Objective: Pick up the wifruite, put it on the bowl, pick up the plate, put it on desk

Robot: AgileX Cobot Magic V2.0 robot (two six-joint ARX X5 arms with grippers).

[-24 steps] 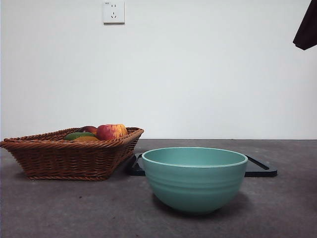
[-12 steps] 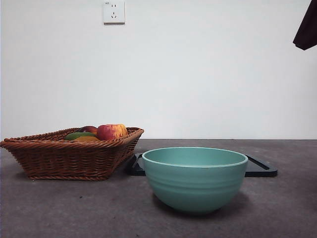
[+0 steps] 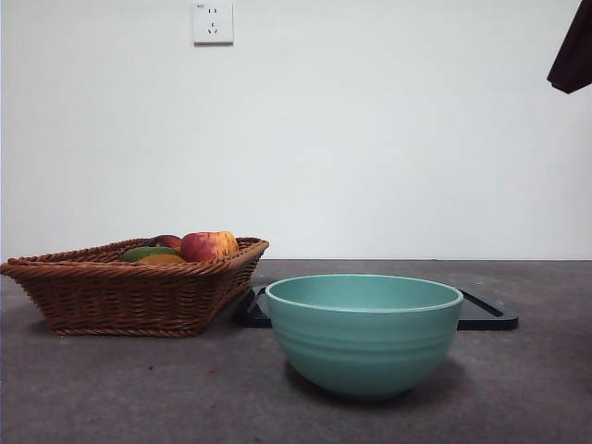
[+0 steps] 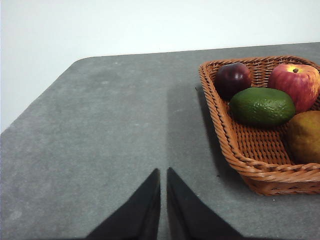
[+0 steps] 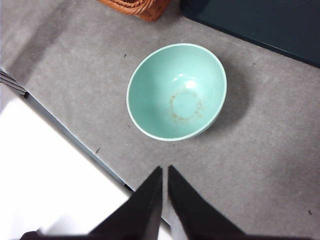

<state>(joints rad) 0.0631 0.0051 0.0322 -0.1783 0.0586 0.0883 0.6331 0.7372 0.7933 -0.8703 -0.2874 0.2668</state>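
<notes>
My left gripper point(image 4: 163, 172) hangs over bare desk with its two black jaws pressed together, nothing between them. My right gripper point(image 5: 164, 170) is likewise clenched and carrying nothing, held high above the desk's near edge; in the front view I see only a black tip of one arm point(image 3: 573, 51) at the top corner and cannot tell from there which arm it is.

Beyond the right gripper, the round teal-green ceramic bowl point(image 5: 176, 91) stands upright on the broad dark grey matte desk point(image 5: 270, 165), with nothing in it but a faint brownish ring on its floor. Behind it lies the flat black rectangular tray point(image 5: 260, 22), cut off by the picture and, in the front view, largely hidden by the bowl.

Off to the side of the left gripper sits the brown wicker basket point(image 4: 235, 145), cut off at its far side. In it I make out a dark purple round fruit point(image 4: 232, 79), a red-yellow apple point(image 4: 295, 86), a green avocado point(image 4: 262, 105) and a brownish-yellow fruit point(image 4: 305, 136), only partly in frame.
</notes>
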